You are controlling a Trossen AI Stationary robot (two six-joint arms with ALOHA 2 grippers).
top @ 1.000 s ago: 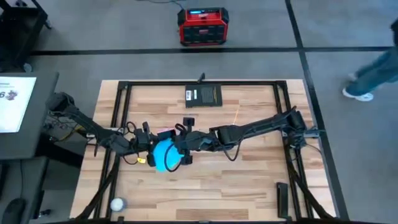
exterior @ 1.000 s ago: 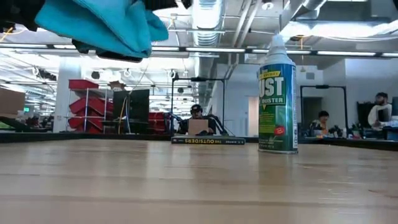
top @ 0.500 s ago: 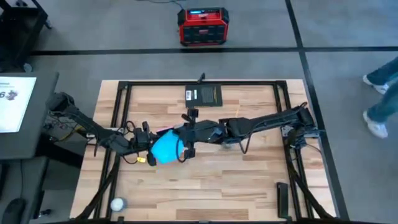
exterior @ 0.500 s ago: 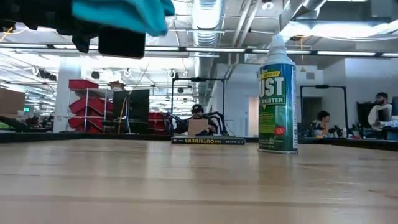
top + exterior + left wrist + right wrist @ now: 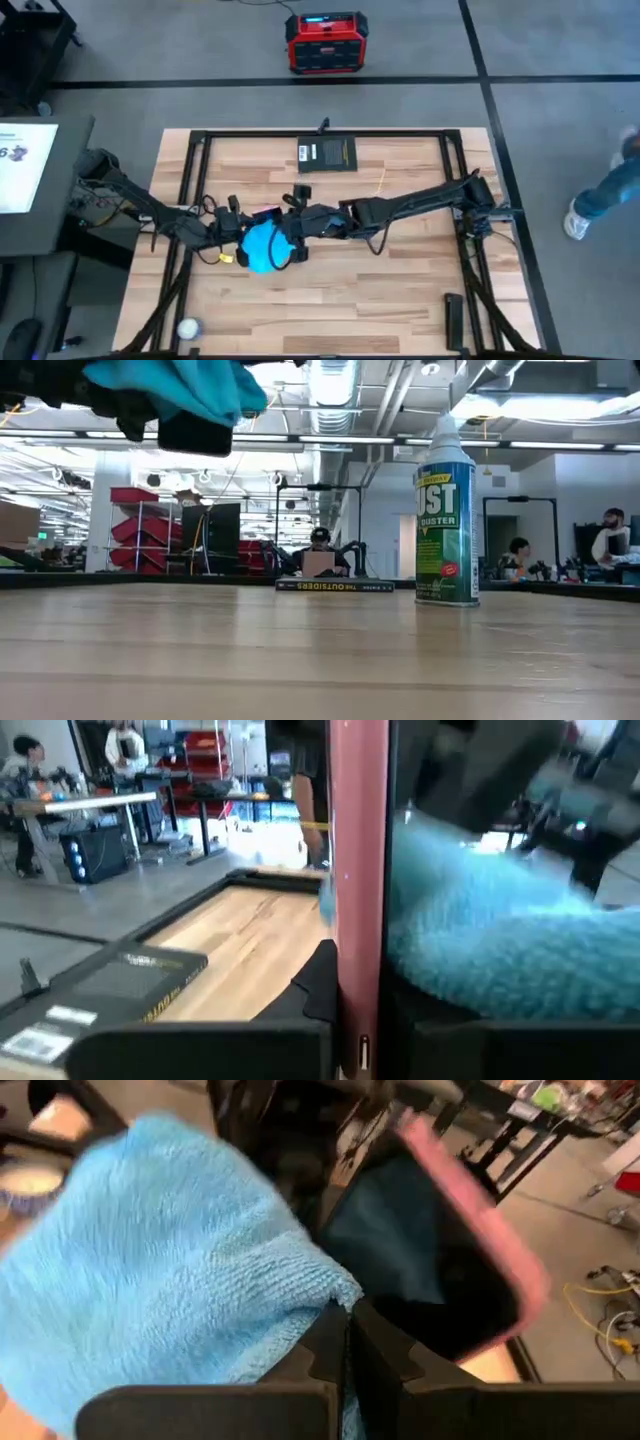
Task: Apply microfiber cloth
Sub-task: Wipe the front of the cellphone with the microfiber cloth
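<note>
Since half a second ago the right gripper [image 5: 290, 240] has slid the microfiber cloth [image 5: 262, 247] back down across the phone [image 5: 440, 1270], so the blue bundle sits a bit lower in the overhead shot and droops further in the low view. Its fingers are pinched tight on a fold of the cloth. The left gripper [image 5: 237, 226] is clamped on the pink-edged phone, holding it up in the air above the table [image 5: 400, 290], and the cloth is pressed against the screen.

My guess at what could go wrong: push too hard and the phone twists or slips out of the left fingers, or the fold works loose mid-wipe.

Nothing's really in the way. The book [image 5: 328, 153] and the duster can [image 5: 445, 515] both sit well apart from the phone.
</note>
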